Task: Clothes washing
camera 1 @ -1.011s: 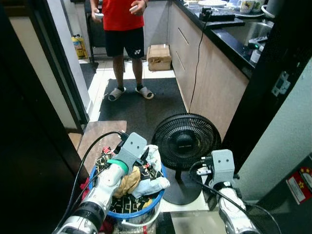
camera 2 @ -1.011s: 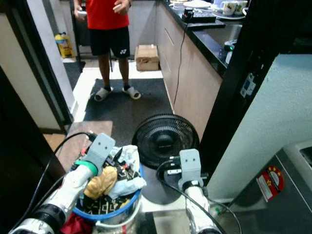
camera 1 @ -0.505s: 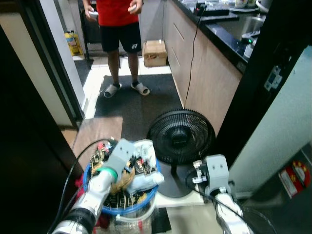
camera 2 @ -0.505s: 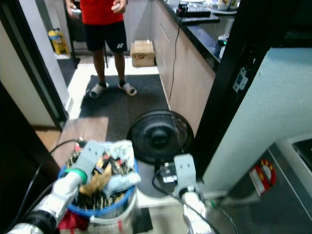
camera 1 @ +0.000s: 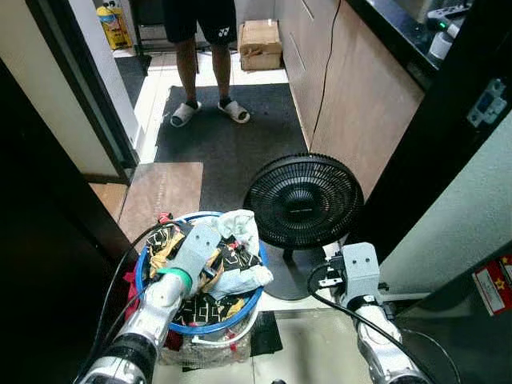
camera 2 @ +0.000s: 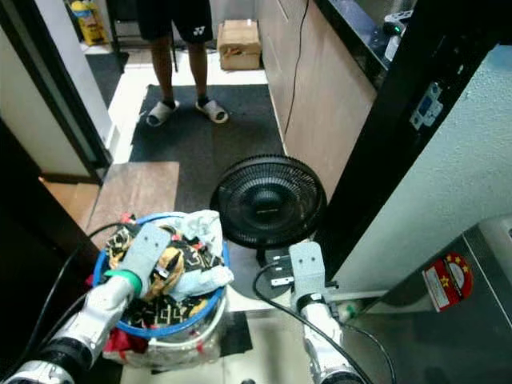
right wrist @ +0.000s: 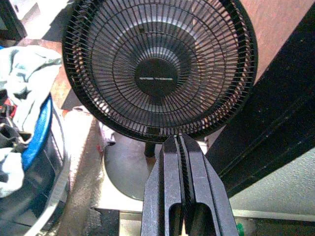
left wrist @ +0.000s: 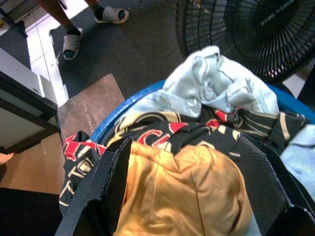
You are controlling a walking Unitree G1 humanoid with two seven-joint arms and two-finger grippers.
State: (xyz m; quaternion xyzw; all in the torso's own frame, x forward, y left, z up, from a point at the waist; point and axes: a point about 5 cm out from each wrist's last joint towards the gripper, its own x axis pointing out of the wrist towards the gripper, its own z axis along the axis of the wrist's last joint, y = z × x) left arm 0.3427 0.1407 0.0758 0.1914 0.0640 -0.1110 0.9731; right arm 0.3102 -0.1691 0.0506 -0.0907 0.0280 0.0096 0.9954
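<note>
My left claw (left wrist: 179, 184) hangs over the blue laundry basket (camera 1: 160, 322), fingers spread wide with the mustard-yellow garment (left wrist: 182, 196) lying right between them, not pinched yet. Under and beyond that sits a black patterned cloth (left wrist: 162, 135) with red and cream print, and further past my fingertips a crumpled pale blue-white shirt (left wrist: 211, 83) heaped at the basket's far rim.

Step in hand, as I read it: grab clothes out of the basket for washing. To do it well I'd push down so the fingers sink around a fold of the yellow piece, then close on a thick bunch, not a thin edge that slips. Lift slow, as the pile is tangled and the black cloth may drag along.

The yellow fabric looks smooth, slightly shiny and soft-wrinkled. The pale shirt looks cottony and bunched.

My right claw (right wrist: 181, 189) is pressed together, empty, pointing at the round black fan (camera 1: 302, 200) with its wire grille and flat disc base. A person (camera 1: 202, 60) in sandals stands well beyond, on the dark mat (camera 1: 232, 144).
</note>
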